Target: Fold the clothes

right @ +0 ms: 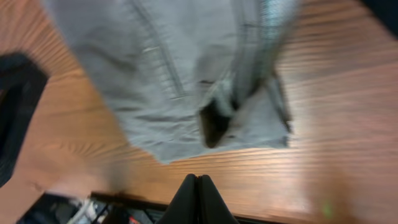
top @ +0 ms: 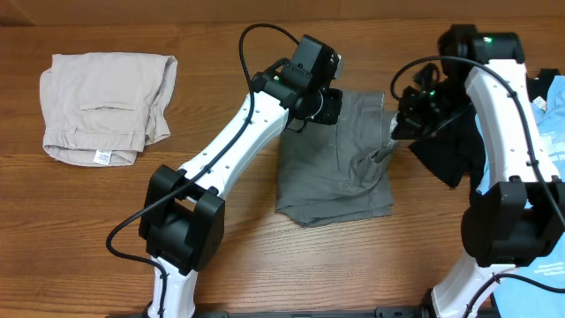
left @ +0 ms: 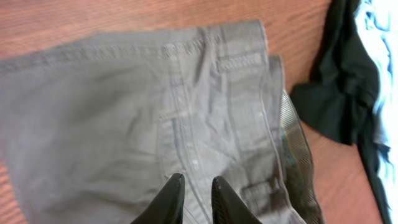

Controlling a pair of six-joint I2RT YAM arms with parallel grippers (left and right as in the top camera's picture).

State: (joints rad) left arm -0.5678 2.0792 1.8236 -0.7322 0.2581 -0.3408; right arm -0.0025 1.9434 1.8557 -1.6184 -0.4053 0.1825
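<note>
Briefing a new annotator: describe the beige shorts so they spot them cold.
On the wooden table, look to the upper left of the overhead view. The beige shorts lie there alone, folded, with a small white label showing. The grey shorts and black garment are darker and sit centre and right.

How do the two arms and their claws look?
The left arm and right arm have white links and black joints, with black cables looping alongside. A green light glows on the right one. The left claw and right claw have black, tapered fingers.
</note>
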